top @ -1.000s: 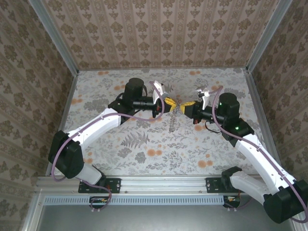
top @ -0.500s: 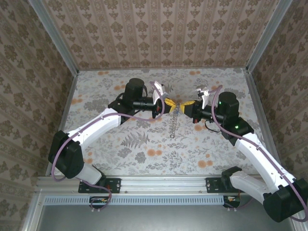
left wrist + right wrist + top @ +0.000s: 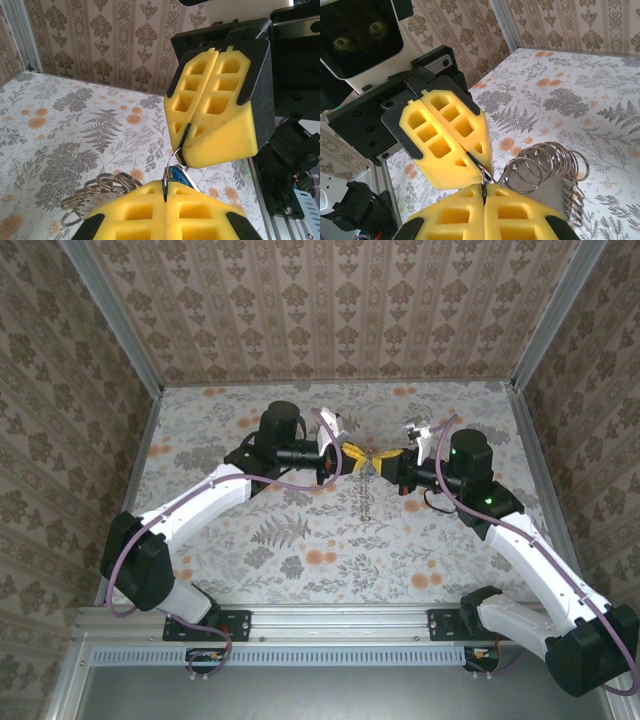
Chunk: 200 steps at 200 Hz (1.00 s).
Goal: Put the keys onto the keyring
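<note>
Floral-print table [image 3: 300,540], patterned walls on three sides, with both arms raised over the middle of it.

- Left gripper [image 3: 352,453] and right gripper [image 3: 390,458] meet tip to tip above the table, both clamped, yellow pads pressed flat with no gap.
- Keyring [image 3: 366,492] hangs as a thin line of linked metal straight down from the meeting point. Whether its lower end reaches the table I cannot tell.
- On the right wrist camera its coiled rings [image 3: 545,167] bunch just beside the right pads. A thin wire runs from the left gripper's seam into the right's.
- Keys [image 3: 178,176]: the blue head hangs just beyond the left gripper's pad tips, not pinched there. A fine silver loop rises from it toward the right gripper's tip, so the right appears to grip the ring wire.

Risks, as I judge them:
- The tips are nearly touching. Any further closing-in bumps foam on foam and could twist the small key out of line.
- Soft pads on a thin loop mean a weak hold. A sideways tug from the wire may slip the key free and drop it.
- The hanging chain can swing, dragging the wire off the threading point.
- Pulling apart too soon leaves the key unthreaded.
</note>
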{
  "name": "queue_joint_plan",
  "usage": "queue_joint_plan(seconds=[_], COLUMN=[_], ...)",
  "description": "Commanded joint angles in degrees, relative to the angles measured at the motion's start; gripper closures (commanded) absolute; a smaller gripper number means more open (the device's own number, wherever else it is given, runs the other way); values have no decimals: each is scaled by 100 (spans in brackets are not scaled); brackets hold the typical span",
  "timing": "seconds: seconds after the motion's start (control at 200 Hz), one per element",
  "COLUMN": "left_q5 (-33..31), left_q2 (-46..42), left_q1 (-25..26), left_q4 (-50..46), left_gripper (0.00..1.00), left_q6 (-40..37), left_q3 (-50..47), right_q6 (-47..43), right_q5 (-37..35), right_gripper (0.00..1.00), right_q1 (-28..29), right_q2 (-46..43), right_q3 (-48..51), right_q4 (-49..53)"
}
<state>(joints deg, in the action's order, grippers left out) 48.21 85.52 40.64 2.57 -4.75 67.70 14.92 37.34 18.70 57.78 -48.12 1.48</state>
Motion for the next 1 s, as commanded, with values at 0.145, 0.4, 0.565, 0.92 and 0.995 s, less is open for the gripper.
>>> queue_joint_plan(seconds=[0.145, 0.4, 0.565, 0.92, 0.995], left_q5=[241, 262, 268, 100, 35], left_q2=[0, -48, -122, -329, -365], left_q1=[105, 152, 173, 194, 193], left_q4=[24, 9, 24, 322, 356], left_gripper=[100, 100, 100, 100, 100], left_q6=[-40, -52, -43, 89, 96], left_q3=[274, 307, 312, 130, 111], right_q6=[-76, -121, -139, -68, -43], right_q5=[-23, -179, -332, -689, -701], right_gripper=[100, 100, 100, 100, 100], right_q1=[29, 29, 36, -21, -31], right_q2=[58, 152, 207, 173, 147], right_q3=[-224, -211, -133, 131, 175], right_q4=[-165, -139, -130, -110, -100])
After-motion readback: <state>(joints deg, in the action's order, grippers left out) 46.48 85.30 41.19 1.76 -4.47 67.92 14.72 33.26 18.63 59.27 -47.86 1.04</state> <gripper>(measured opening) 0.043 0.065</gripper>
